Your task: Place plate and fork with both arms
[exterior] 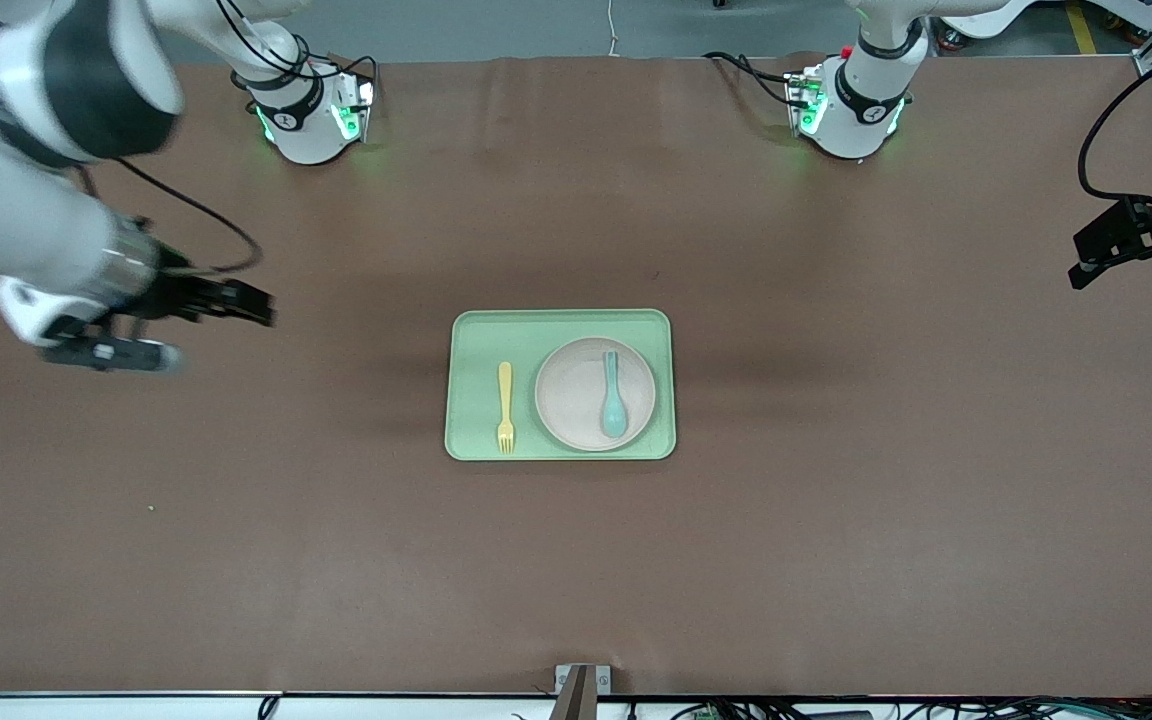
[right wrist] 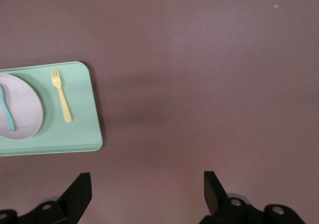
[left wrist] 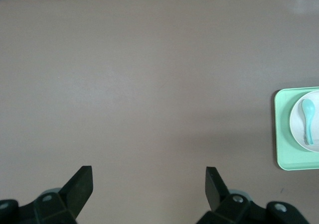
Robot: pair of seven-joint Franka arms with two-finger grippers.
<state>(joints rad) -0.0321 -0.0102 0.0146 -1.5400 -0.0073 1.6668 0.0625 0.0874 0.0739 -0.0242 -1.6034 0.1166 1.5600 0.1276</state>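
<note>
The off-white plate (exterior: 571,395) lies in the light green tray (exterior: 556,322) at the middle of the table, on the side toward the left arm's end. The pale yellow fork (exterior: 505,405) lies in the tray beside the plate, toward the right arm's end, tines toward the front camera. My right gripper (exterior: 256,305) is open and empty over bare table near the right arm's end. My left gripper (exterior: 1131,278) is open and empty over the left arm's end. The right wrist view shows the fork (right wrist: 62,102), the plate (right wrist: 25,109) and my open right gripper (right wrist: 147,186). The left wrist view shows the plate (left wrist: 298,129) and my open left gripper (left wrist: 149,184).
A teal spoon (exterior: 613,395) lies on the plate, bowl toward the front camera. Brown table cloth (exterior: 836,520) spreads around the tray on all sides. Cables lie along the table edge nearest the front camera.
</note>
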